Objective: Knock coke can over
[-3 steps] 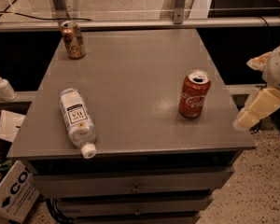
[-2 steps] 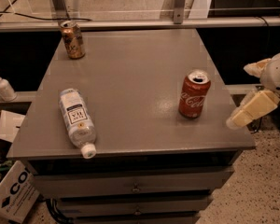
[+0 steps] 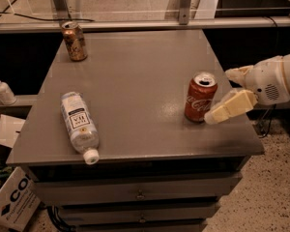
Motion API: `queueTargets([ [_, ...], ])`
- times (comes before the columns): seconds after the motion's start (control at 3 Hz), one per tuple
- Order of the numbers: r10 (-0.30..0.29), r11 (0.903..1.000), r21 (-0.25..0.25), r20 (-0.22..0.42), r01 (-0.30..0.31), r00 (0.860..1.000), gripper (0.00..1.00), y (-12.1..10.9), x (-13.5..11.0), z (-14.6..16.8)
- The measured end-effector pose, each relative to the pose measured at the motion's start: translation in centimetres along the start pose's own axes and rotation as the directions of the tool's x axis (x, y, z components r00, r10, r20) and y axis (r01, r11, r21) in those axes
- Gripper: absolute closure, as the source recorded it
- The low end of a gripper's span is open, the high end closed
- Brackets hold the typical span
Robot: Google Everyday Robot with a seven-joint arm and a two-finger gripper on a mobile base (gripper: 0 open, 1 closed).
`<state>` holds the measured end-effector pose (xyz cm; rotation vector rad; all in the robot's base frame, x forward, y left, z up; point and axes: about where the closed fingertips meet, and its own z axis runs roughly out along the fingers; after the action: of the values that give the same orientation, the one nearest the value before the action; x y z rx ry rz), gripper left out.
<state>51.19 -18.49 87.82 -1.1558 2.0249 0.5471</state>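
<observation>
while the coke can (image 3: 200,96) stands upright near the bench's (image 3: 135,71) right edge, the gripper (image 3: 219,96) hovers just right of it, fingers (image 3: 234,106) spread (lower tip beside the can's base). a bottle (image 3: 79,124) lies front left.

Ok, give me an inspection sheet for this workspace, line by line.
Surface: grey table top.
Job's things: coke can upright near the right edge.
Clutter: brown-gold can upright, far left corner; plastic bottle on its side, front left.
Grippers: gripper right of the coke can, jaws open, not clearly touching.
Cables: black cable on the floor behind.
Surroundings: pump bottle at left; cardboard box on floor.
</observation>
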Motion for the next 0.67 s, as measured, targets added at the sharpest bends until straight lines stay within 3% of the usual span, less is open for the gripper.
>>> queueTargets([
  [0.67,0.021,0.9949,-0.100,0.166,-0.004,0.986,0.00,-0.1,-4.1,6.6],
])
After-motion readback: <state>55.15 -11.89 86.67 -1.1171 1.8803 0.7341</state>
